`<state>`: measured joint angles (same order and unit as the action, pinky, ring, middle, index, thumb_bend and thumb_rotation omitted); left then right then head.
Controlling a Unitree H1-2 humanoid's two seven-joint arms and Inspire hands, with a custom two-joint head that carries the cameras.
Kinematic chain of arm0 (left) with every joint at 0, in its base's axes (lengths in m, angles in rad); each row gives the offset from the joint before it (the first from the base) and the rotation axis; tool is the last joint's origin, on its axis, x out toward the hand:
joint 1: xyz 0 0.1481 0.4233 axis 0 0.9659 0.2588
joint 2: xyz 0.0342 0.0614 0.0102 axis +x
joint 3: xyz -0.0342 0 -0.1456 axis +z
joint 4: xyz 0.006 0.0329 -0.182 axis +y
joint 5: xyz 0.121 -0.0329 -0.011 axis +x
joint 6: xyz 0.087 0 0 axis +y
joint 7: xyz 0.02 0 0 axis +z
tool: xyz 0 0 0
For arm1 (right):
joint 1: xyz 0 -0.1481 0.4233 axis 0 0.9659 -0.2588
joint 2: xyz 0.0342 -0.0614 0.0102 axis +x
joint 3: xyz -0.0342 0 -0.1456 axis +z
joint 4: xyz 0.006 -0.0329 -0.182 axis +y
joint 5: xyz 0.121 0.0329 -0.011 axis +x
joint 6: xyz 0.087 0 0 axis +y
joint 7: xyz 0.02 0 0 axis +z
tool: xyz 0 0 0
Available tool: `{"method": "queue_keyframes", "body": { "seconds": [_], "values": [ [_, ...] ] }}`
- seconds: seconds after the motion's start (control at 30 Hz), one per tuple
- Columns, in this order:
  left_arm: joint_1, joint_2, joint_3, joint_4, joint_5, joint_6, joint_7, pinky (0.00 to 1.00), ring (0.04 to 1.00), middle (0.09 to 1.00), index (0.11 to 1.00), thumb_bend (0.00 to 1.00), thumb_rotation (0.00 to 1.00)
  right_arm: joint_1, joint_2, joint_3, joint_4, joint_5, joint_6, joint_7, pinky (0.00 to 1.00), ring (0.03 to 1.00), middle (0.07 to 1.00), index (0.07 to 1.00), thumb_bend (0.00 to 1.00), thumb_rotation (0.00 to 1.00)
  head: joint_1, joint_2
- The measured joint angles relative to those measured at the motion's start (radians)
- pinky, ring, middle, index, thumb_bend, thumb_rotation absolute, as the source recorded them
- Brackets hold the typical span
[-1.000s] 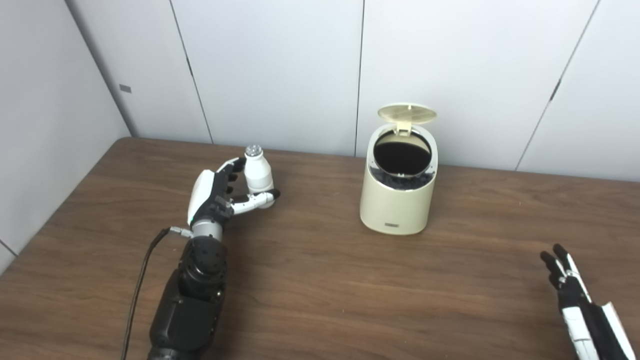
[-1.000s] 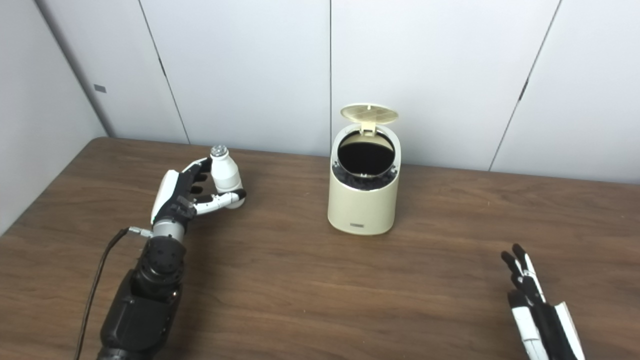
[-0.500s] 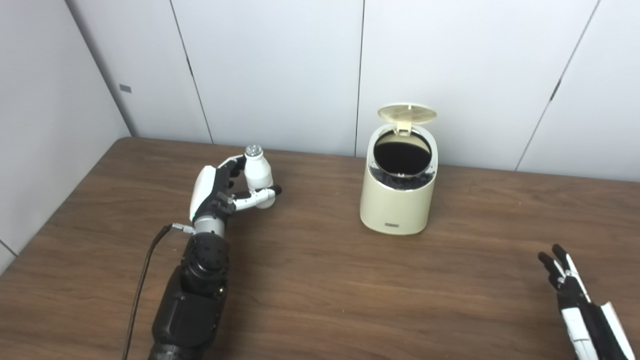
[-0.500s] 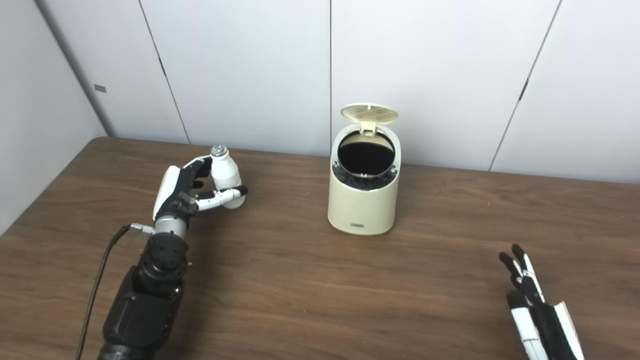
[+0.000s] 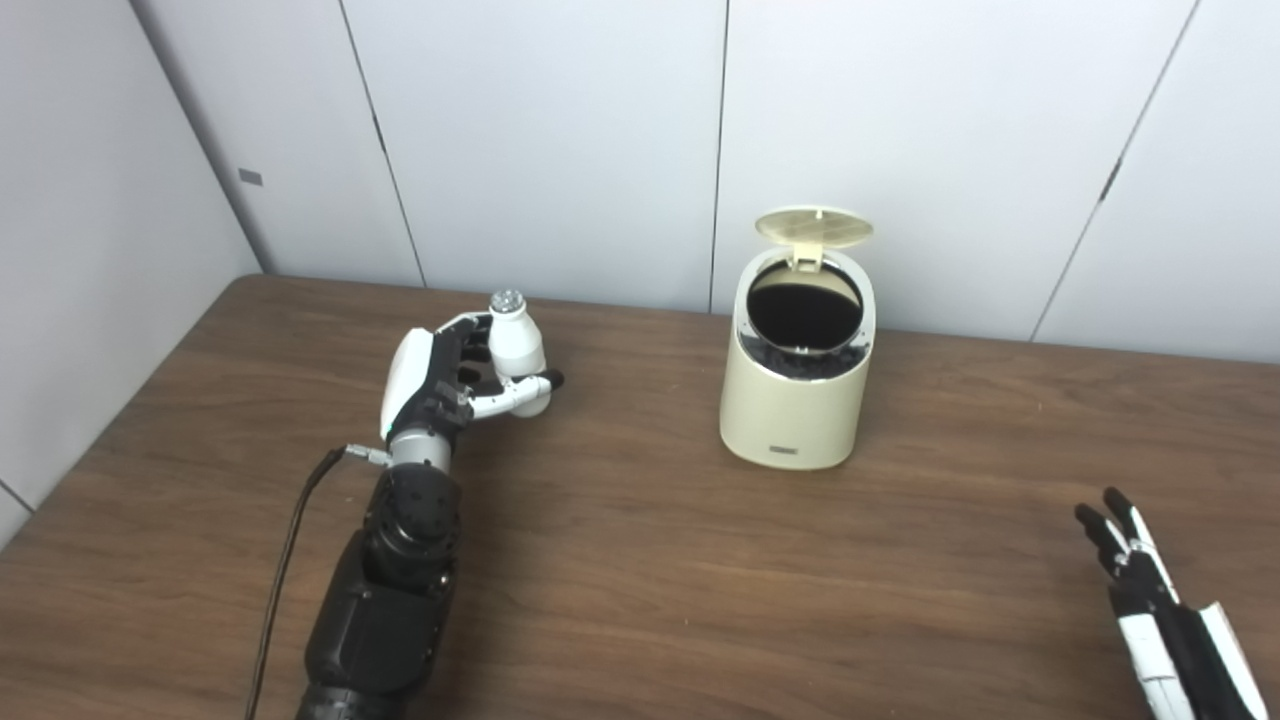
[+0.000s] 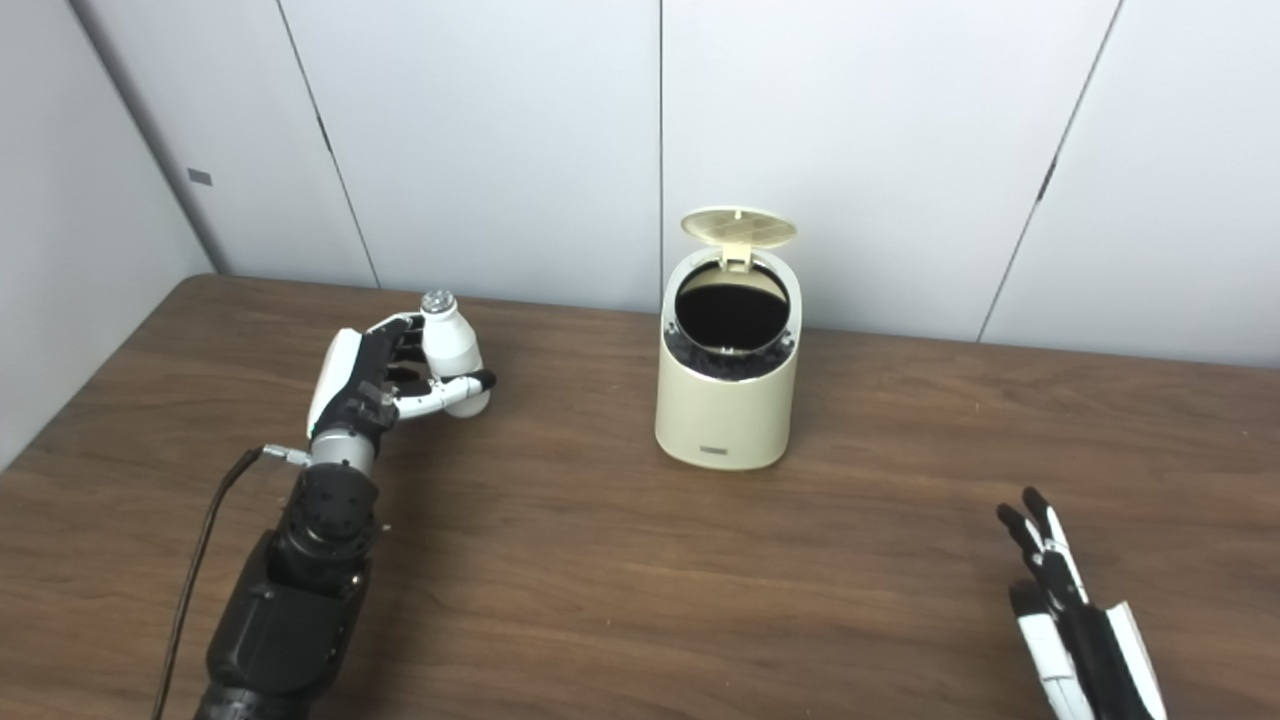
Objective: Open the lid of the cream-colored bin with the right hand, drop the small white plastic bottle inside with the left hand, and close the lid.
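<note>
Lid (image 5: pixel 813 226) of the cream bin (image 5: pixel 797 400) already up at frame centre, mouth dark and open. Still to do: drop and closing. Left hand (image 5: pixel 440 380), centre left, fingers (image 5: pixel 510 401) curled around the small white bottle (image 5: pixel 516 348), upright, standing on the desk (image 5: pixel 640 560). Right hand (image 6: pixel 1060 590), lower right, fingers straight, slightly apart, holding nothing.

The bin's (image 5: pixel 797 400) small front label is unreadable.
</note>
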<state>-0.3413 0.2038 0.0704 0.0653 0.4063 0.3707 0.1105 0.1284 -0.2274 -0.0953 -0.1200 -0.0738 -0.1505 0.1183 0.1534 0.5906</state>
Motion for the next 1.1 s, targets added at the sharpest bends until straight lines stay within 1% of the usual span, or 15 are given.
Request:
{"method": "queue_keyframes", "body": {
  "seconds": [0.07, 0.13, 0.17, 0.2, 0.23, 0.27, 0.3, 0.37, 0.4, 0.47, 0.57, 0.7, 0.97, 1.1],
  "values": [
    [0.000, -0.001, 0.009, 0.000, -0.021, -0.001, 0.003, 0.60, 0.684, 0.694, 0.718, 0.79, 0.14, -0.002, 0.000, 0.000, 0.002, 0.001, -0.005, 0.000, 1.00, 0.974, 0.950, 1.000, 0.64, 1.00, -0.002, 0.000],
    [0.000, -0.004, 0.019, 0.000, -0.034, -0.001, 0.008, 0.54, 0.626, 0.651, 0.685, 0.76, 0.06, -0.004, 0.000, -0.002, 0.004, 0.004, -0.006, 0.000, 1.00, 0.974, 0.951, 1.000, 0.67, 1.00, -0.002, 0.003],
    [0.000, -0.005, 0.022, 0.000, -0.036, -0.001, 0.011, 0.54, 0.620, 0.647, 0.682, 0.76, 0.06, -0.004, 0.000, -0.003, 0.005, 0.005, -0.006, 0.000, 1.00, 0.974, 0.951, 1.000, 0.67, 1.00, -0.002, 0.003],
    [0.000, -0.006, 0.027, 0.000, -0.039, -0.001, 0.014, 0.50, 0.576, 0.608, 0.663, 0.75, 0.03, -0.004, 0.001, -0.003, 0.005, 0.007, -0.006, 0.000, 1.00, 0.973, 0.951, 1.000, 0.67, 1.00, -0.002, 0.003],
    [0.000, -0.009, 0.032, 0.000, -0.041, -0.001, 0.022, 0.46, 0.540, 0.551, 0.644, 0.65, 0.01, -0.004, 0.001, -0.004, 0.005, 0.008, -0.006, 0.000, 1.00, 0.974, 0.950, 1.000, 0.68, 1.00, -0.002, 0.005],
    [0.000, -0.013, 0.038, 0.000, -0.043, -0.001, 0.037, 0.44, 0.518, 0.515, 0.631, 0.59, 0.01, -0.004, 0.001, -0.004, 0.005, 0.008, -0.005, 0.000, 1.00, 0.974, 0.950, 1.000, 0.68, 1.00, -0.002, 0.005],
    [-0.001, -0.018, 0.043, 0.001, -0.044, -0.001, 0.049, 0.44, 0.511, 0.480, 0.583, 0.55, 0.00, -0.003, 0.002, -0.005, 0.005, 0.009, -0.005, 0.000, 1.00, 0.977, 0.950, 0.999, 0.68, 1.00, -0.002, 0.005],
    [-0.003, -0.024, 0.048, 0.006, -0.044, -0.001, 0.070, 0.47, 0.521, 0.460, 0.535, 0.53, 0.00, -0.003, 0.003, -0.007, 0.005, 0.010, -0.005, 0.000, 1.00, 0.977, 0.948, 0.994, 0.68, 1.00, -0.002, 0.005],
    [-0.004, -0.028, 0.050, 0.012, -0.044, -0.001, 0.083, 0.48, 0.490, 0.465, 0.521, 0.51, 0.00, -0.003, 0.003, -0.008, 0.005, 0.011, -0.004, 0.000, 1.00, 0.980, 0.951, 0.996, 0.68, 1.00, -0.002, 0.005],
    [-0.008, -0.033, 0.059, 0.030, -0.051, -0.013, 0.102, 0.49, 0.464, 0.481, 0.497, 0.51, 0.00, -0.003, 0.004, -0.010, 0.005, 0.018, -0.004, 0.000, 1.00, 0.982, 0.952, 0.995, 0.67, 1.00, -0.002, 0.005],
    [-0.009, -0.035, 0.064, 0.046, -0.056, -0.035, 0.129, 0.48, 0.442, 0.508, 0.471, 0.50, 0.00, -0.003, 0.005, -0.014, 0.005, 0.031, -0.004, 0.000, 1.00, 0.987, 0.954, 0.994, 0.67, 1.00, 0.000, 0.005],
    [-0.009, -0.035, 0.064, 0.046, -0.057, -0.037, 0.152, 0.45, 0.427, 0.525, 0.459, 0.50, 0.00, -0.003, 0.005, -0.016, 0.006, 0.047, -0.004, 0.000, 1.00, 0.992, 0.955, 0.993, 0.68, 1.00, 0.002, 0.005],
    [-0.009, -0.034, 0.058, 0.046, -0.056, -0.037, 0.158, 0.43, 0.418, 0.515, 0.473, 0.50, 0.00, -0.008, 0.005, -0.018, 0.011, 0.040, -0.005, -0.001, 1.00, 0.974, 0.945, 0.990, 0.69, 1.00, 0.002, 0.003],
    [-0.009, -0.034, 0.056, 0.045, -0.057, -0.037, 0.158, 0.40, 0.395, 0.521, 0.473, 0.50, 0.00, -0.010, 0.005, -0.019, 0.012, 0.030, -0.005, -0.008, 1.00, 0.976, 0.944, 0.992, 0.68, 1.00, 0.002, 0.002]
  ]
}}
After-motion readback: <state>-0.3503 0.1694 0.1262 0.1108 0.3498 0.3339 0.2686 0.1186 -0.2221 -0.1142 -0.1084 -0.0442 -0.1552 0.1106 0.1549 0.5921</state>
